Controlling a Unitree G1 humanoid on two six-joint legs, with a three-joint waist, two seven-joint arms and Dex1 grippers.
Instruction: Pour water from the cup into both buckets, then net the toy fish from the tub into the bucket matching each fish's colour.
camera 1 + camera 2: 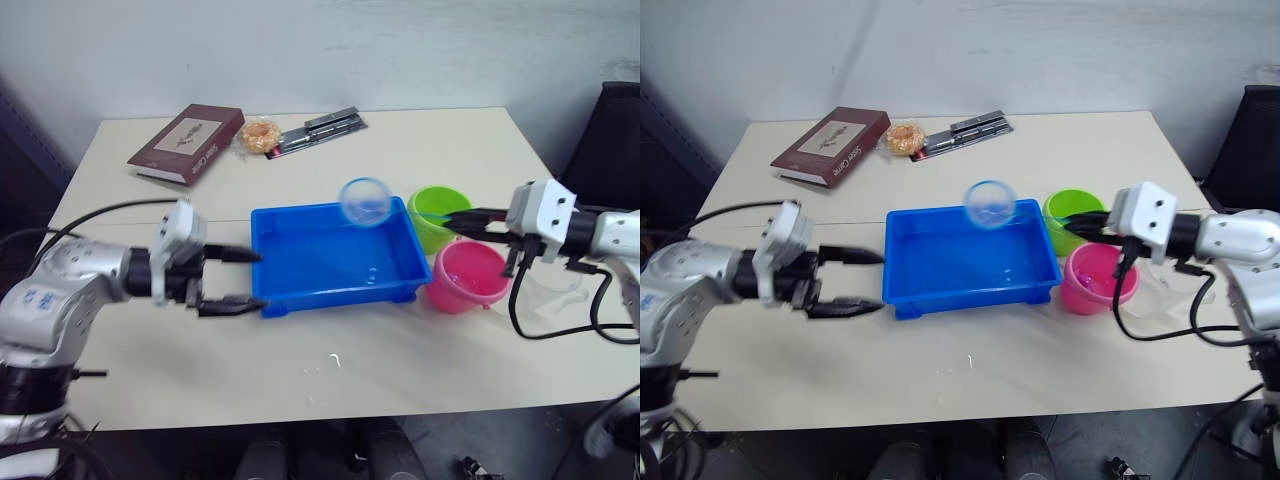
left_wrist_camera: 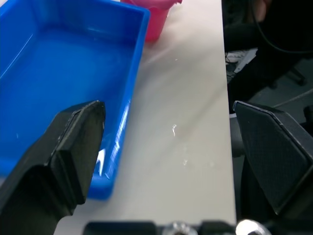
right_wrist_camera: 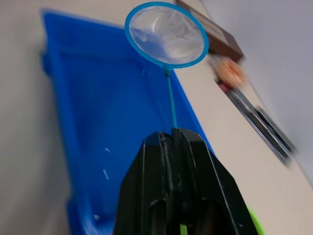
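The blue tub (image 1: 330,262) sits mid-table, with the lime green bucket (image 1: 438,212) and the pink bucket (image 1: 466,280) at its right end. My right gripper (image 1: 452,222) is over the green bucket, shut on the net's thin handle. The net's (image 1: 365,200) light blue hoop hangs above the tub's far right corner; in the right wrist view the net (image 3: 166,35) looks empty. My left gripper (image 1: 258,280) is open, its tips at the tub's left wall. The clear cup (image 1: 553,290) stands right of the pink bucket. A toy fish is in the pink bucket.
A maroon book (image 1: 187,143), a round orange snack (image 1: 260,135) and dark pens (image 1: 322,129) lie along the table's far side. A black chair (image 1: 608,140) stands off the right edge. Cables trail from both arms.
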